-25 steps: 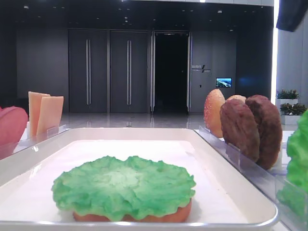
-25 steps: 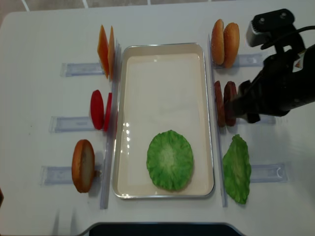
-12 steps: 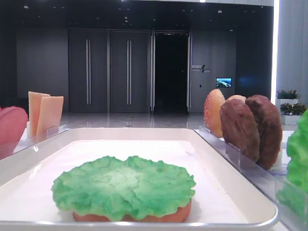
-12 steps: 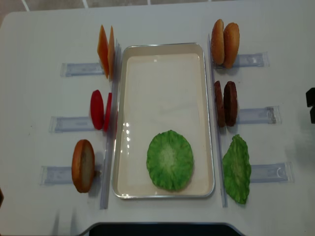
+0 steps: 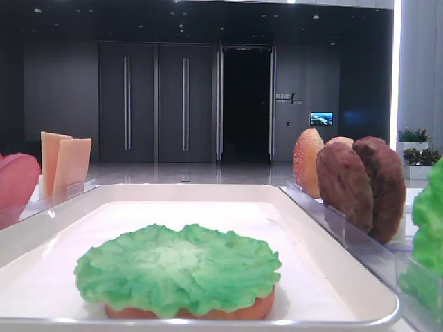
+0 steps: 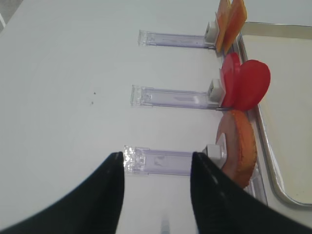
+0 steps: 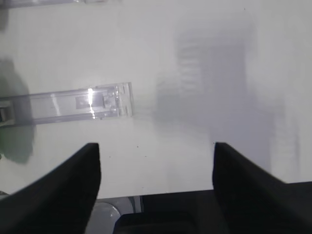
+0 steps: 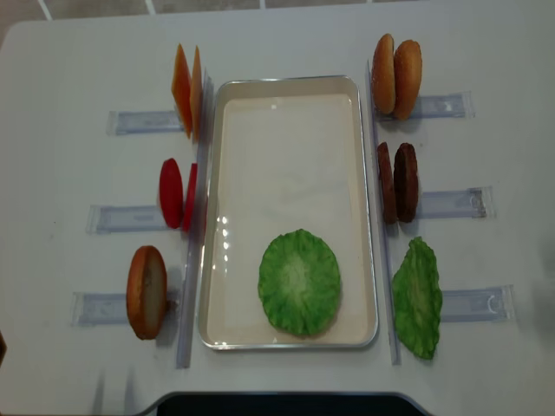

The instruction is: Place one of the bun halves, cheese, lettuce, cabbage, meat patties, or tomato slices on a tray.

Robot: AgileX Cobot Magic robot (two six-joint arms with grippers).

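Lettuce (image 8: pixel 299 282) lies flat on 1 bun half (image 5: pixel 190 312) at the tray's (image 8: pixel 286 84) near end, placement apparently done, while both the left pincer (image 6: pixel 157 187) and right pincer (image 7: pixel 156 183) hang released and empty over the surface (image 8: pixel 69 78).

Overhead realsense view: straight down on the white worktop (image 8: pixel 69 61), whole layout in frame, off-white rectangular tray (image 8: pixel 368 217) central.

Low exterior view: sits at worktop height at the tray's near short end, facing along it toward dark doors; very close (shares the ruffled green lettuce leaf (image 5: pixel 178 266) with the overhead).

Right wrist view: looks down past its dark pincer (image 7: pixel 156 158) at a clear plastic holder (image 7: pixel 73 104).

Left wrist view: oblique, low, along the left-side holders.
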